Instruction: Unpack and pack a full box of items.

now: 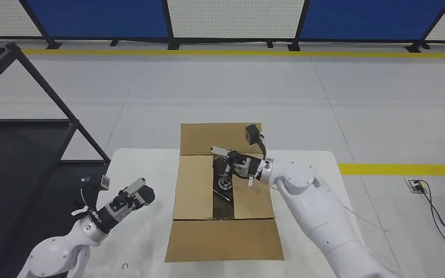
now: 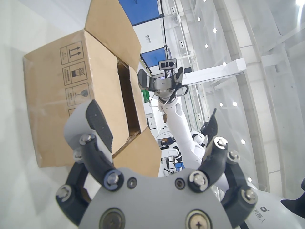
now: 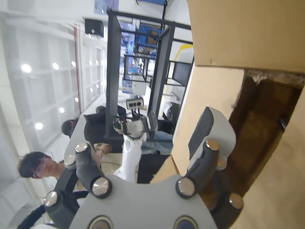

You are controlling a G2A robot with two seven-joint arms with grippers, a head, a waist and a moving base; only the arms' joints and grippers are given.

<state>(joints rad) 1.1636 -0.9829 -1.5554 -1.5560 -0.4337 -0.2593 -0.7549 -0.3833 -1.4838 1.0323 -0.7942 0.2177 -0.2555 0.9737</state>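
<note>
Right gripper (image 1: 222,160) held over the open brown cardboard box (image 1: 195,187) at frame centre, arm extended, spread wide. Left gripper (image 1: 142,187) at lower left above the white table (image 1: 139,163), likewise wide.

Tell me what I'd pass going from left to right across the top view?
First the black rack, then the left gripper, then the cardboard box, last the floor socket.

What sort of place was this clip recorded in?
Probably a robot test hall or workshop: blue and white partition panels, a yellow floor line, a black metal rack, and a cardboard box on a white table.
</note>
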